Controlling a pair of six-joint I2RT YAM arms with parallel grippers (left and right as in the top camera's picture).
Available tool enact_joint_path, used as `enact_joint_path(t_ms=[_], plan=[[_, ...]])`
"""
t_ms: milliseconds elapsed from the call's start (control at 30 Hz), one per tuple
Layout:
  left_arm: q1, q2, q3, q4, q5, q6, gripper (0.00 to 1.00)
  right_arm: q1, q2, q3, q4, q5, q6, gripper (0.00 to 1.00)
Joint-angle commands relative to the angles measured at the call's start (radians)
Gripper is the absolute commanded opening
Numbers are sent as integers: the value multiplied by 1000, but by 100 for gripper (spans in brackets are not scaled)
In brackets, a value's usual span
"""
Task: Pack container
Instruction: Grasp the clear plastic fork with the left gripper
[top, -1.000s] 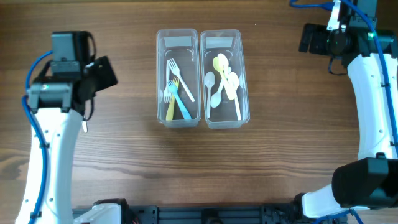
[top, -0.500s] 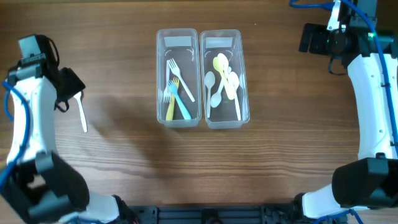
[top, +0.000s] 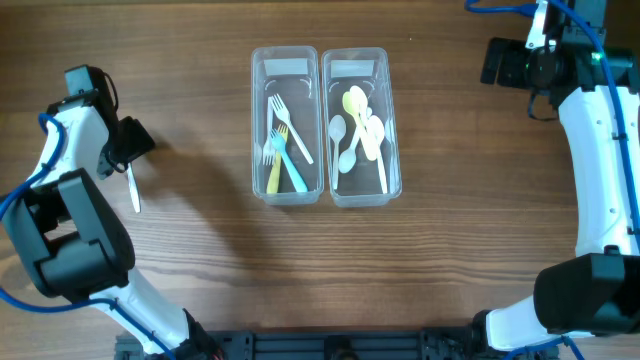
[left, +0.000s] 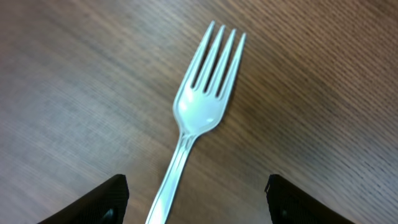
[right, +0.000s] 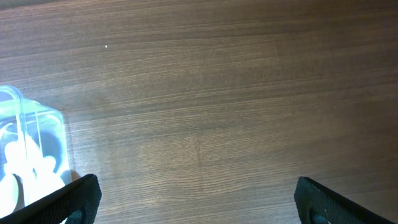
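Observation:
A white plastic fork (top: 132, 188) lies loose on the wooden table at the left. In the left wrist view the fork (left: 202, 102) lies tines away, its handle running down between my open left gripper's (left: 198, 208) fingers. My left gripper (top: 128, 152) hovers just above the fork's upper end. The left clear container (top: 258, 120) holds several forks. The right clear container (top: 392, 120) holds several spoons; its corner shows in the right wrist view (right: 37, 134). My right gripper (right: 196, 205) is open and empty, at the far right (top: 500, 62).
The two containers stand side by side at the table's middle back. Bare wooden table (top: 450, 260) lies around them.
My left arm swung out to the left edge, uncovering the white fork, then came back a little right over the fork's upper end. The right arm has not moved.

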Motion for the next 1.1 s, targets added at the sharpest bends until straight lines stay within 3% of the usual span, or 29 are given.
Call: enact_joint_path(t_ms=[0,667,833,867,900,1000,1067], plan=[[4,31,-7,20,48,88,74,3,8,0,3,14,-6,100],[4,97,-8,67,82,140,76,3,8,0,3,14,-7,100],[5,98,-8,67,172,215,75,3,8,0,3,14,-7,100],[5,98,-8,67,183,215,73,3,8,0,4,14,-6,100],[5,97,-8,67,193,215,62,3,8,0,3,14,-7,100],[5,97,-8,66,201,212,8,3,8,0,3,14,-6,100],[5,97,-8,63,201,211,4,3,8,0,3,14,-6,100]])
